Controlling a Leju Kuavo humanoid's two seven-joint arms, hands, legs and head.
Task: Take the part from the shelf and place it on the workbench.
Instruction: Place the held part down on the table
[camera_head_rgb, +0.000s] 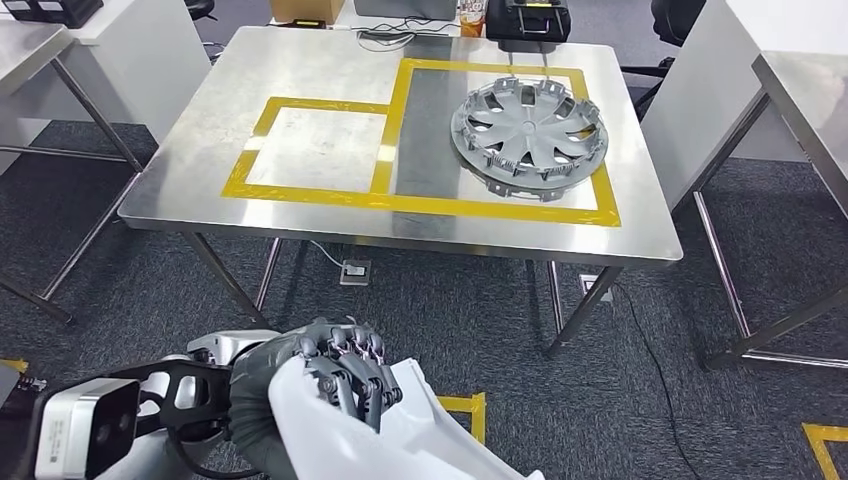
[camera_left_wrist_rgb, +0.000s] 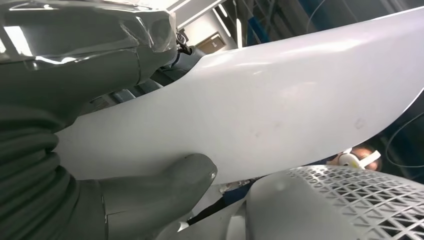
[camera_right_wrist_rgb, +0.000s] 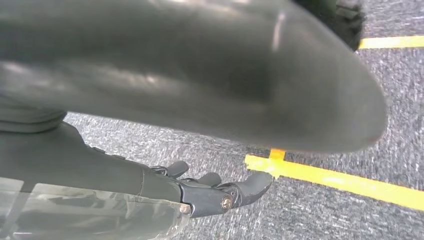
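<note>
White part, a curved panel, sits low in the head view, well short of the steel surface, gripped by the left hand. We see dark fingers curled over its upper edge; in the left wrist view the thumb presses its underside. Right hand hangs over grey carpet beside yellow floor tape, fingers slightly apart, holding nothing. Wheel cover lies on that surface, inside a yellow-taped rectangle.

Steel workbench with yellow tape outlines carries a hubcap
</note>
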